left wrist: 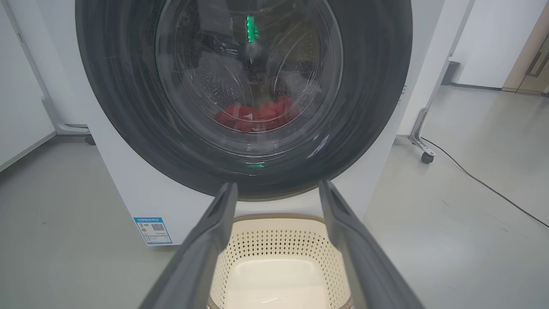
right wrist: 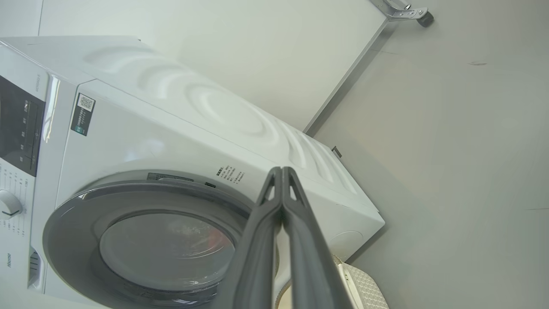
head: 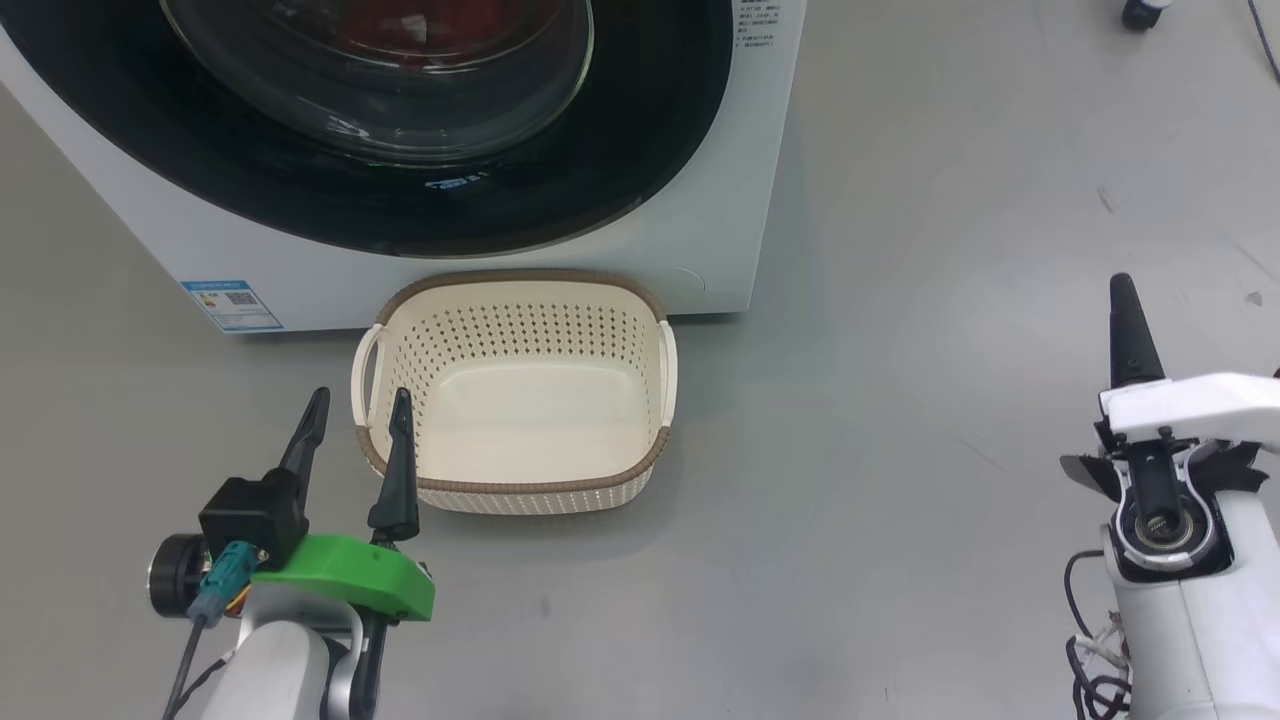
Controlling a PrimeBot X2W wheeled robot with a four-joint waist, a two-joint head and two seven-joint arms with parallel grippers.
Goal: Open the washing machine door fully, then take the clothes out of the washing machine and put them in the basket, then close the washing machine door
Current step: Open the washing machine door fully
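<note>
Head view first: the door (head: 300, 200) is shut flat against the machine (head: 720, 240), with a bit of red, the clothes (head: 420, 25), showing through its glass. The basket (head: 520, 278) sits empty on the floor (head: 900, 400), close against the foot of the machine and right below the door. The left tool (head: 361, 395) hangs just beside the basket's near left corner. Its fingers are spread wide, holding nothing, and point up towards the door. The right tool (head: 1122, 290) is well off to the right, past the machine's corner, clenched on nothing.

Over to the left wrist view: those spread fingers frame the basket below, and the door's lower rim lies straight ahead and above. The clothes lie low in the drum, behind the glass.

Right wrist view now: the machine appears tilted here, and the pinched fingers aim at its front panel just beside the door's rim, coming in from the side. I can't make out a handle or tell which side is hinged.

The opening hasn't begun, I'd say. The left arm looks nearer and squarer to the door, ahead and above it. The right arm would have to swing across.
</note>
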